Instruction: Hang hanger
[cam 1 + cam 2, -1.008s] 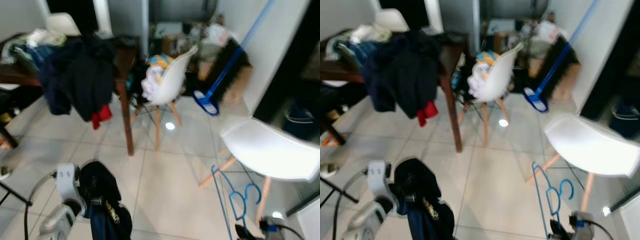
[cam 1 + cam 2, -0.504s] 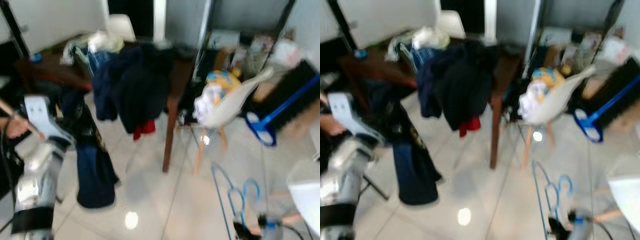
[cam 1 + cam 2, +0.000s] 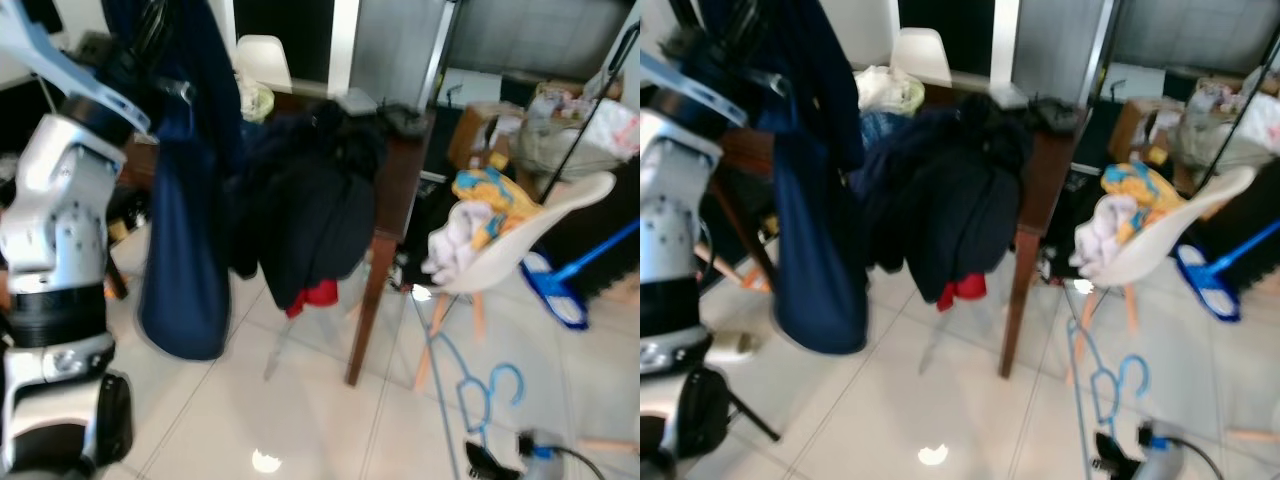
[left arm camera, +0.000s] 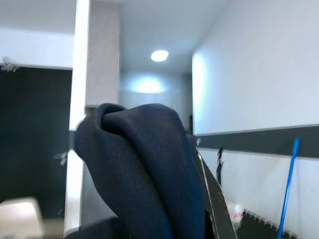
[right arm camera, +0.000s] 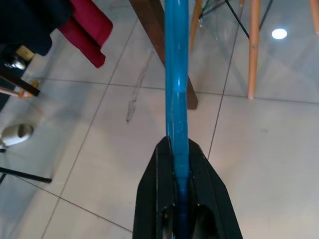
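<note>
Left arm [image 3: 60, 200]: now raised high at my left, up from low a second ago. Dark navy garment [image 3: 185, 230]: lifted with it, now hanging full length beside the wooden table [image 3: 400, 190], its hem off the floor.

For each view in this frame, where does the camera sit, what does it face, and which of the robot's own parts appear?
Left and right eye views: on the head, looking forward and down at the dark wooden table heaped with dark clothes; the raised silver left arm shows.
Left wrist view: along the left gripper, facing ceiling and walls past a dark navy garment.
Right wrist view: along the right gripper, shut on the blue plastic hanger, facing white floor tiles.
Shared: the eye views show the hanger and garment too.
</note>
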Available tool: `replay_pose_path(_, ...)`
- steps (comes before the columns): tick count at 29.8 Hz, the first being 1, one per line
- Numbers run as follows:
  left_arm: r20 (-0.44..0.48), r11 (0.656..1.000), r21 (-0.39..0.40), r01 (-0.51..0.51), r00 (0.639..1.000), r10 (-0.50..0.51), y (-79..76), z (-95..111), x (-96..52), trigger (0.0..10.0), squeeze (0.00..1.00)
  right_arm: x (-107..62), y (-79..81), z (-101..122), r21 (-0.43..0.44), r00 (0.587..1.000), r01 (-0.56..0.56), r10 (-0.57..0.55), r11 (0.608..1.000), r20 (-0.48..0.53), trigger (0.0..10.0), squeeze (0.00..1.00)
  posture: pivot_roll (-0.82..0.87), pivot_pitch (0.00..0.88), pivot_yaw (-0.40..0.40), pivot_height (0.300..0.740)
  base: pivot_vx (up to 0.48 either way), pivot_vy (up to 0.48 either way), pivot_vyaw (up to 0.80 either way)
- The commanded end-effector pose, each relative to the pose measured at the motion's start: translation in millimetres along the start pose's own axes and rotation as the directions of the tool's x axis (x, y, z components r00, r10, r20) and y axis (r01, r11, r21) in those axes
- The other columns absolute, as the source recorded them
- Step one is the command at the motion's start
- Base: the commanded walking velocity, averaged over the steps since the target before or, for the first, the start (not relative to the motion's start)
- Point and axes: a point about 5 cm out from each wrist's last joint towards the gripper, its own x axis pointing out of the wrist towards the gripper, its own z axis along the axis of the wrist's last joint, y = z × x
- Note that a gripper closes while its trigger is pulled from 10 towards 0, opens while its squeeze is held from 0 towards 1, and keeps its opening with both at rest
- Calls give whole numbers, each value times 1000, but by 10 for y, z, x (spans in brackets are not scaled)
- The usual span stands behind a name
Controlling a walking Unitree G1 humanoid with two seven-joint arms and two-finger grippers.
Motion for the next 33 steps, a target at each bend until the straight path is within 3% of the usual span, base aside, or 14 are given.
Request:
replay_pose_path(1,44,999,32,5,999,-7,58,138,43,10000,0,-19,-14,-31,7,1000,16,-16,1000,-15,10000,0,21,45,-27,740,480,0,-800)
replay_pose_path(5,91,997,64,43,995,-48,-14,265,168,10000,0,-19,-12,-37,5,1000,18,-18,1000,-20,10000,0,12,46,-24,740,480,0,-800)
replay_pose_path(9,121,993,98,58,990,-70,-33,375,260,10000,0,-20,-5,-34,22,1000,22,-22,1000,-1,10000,0,15,48,-23,740,480,0,0)
replay_pose_path(13,143,986,161,50,987,-74,69,511,354,10000,0,-20,-3,-37,27,1000,21,-21,999,1,10000,0,15,49,-24,740,480,0,0)
replay_pose_path(25,151,958,287,-2,988,-44,207,638,460,10000,0,-30,-6,-46,39,999,32,-32,999,5,10000,0,9,58,-20,740,480,0,0)
replay_pose_path(29,146,957,289,-31,989,-12,259,600,465,10000,0,-33,-7,-48,43,999,32,-33,999,6,10000,0,10,63,-18,740,480,0,0)
replay_pose_path(33,-26,975,208,-83,996,91,330,21,286,10000,0,-40,-11,-50,45,999,34,-35,998,6,10000,0,6,72,-19,740,480,0,0)
